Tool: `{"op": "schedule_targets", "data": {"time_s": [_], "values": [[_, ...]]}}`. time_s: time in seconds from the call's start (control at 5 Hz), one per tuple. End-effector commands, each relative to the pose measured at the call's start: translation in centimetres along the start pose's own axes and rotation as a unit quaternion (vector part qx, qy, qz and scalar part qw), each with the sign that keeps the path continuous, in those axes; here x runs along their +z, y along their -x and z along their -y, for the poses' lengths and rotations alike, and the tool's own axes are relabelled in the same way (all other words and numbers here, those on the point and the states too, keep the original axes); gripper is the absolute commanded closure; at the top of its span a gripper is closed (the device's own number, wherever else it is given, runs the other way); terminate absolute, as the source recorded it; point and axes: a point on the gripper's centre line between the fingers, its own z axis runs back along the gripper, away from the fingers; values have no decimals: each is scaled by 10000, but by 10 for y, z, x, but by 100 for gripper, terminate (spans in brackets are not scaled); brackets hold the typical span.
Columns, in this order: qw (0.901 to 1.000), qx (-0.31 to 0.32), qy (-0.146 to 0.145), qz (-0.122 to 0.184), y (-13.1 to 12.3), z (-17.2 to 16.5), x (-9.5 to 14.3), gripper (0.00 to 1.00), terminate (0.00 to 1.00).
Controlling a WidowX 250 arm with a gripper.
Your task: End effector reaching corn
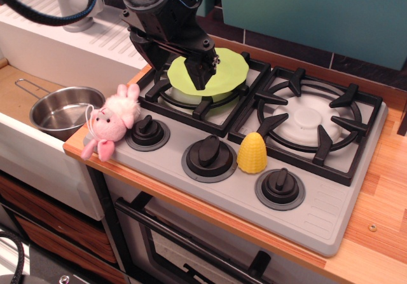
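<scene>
Three black round knobs [209, 155]; one bumpy yellow dome-shaped corn [252, 153] beside them. One end effector [201, 81], dark fingers clenched, empty, over one yellow-green plate [232, 68].

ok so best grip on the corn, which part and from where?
Grip the corn across its wider lower body, coming straight down from above. It stands upright, dome tip up, between two stove knobs with the burner grate close behind, so a side approach looks cramped. The gripper is over the plate.
</scene>
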Motion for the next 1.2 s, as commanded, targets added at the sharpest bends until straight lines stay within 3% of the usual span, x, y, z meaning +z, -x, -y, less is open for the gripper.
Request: {"op": "schedule_targets", "data": {"time_s": [0.0,0.2,0.4,1.0], "values": [[10000,0,0,0,0,0,0,0,0],[10000,-9,79,-61,0,5,7,0,0],[9996,261,-52,-64,1,32,13,0,0],[9982,510,-310,73,-1,64,15,0,0]]}}
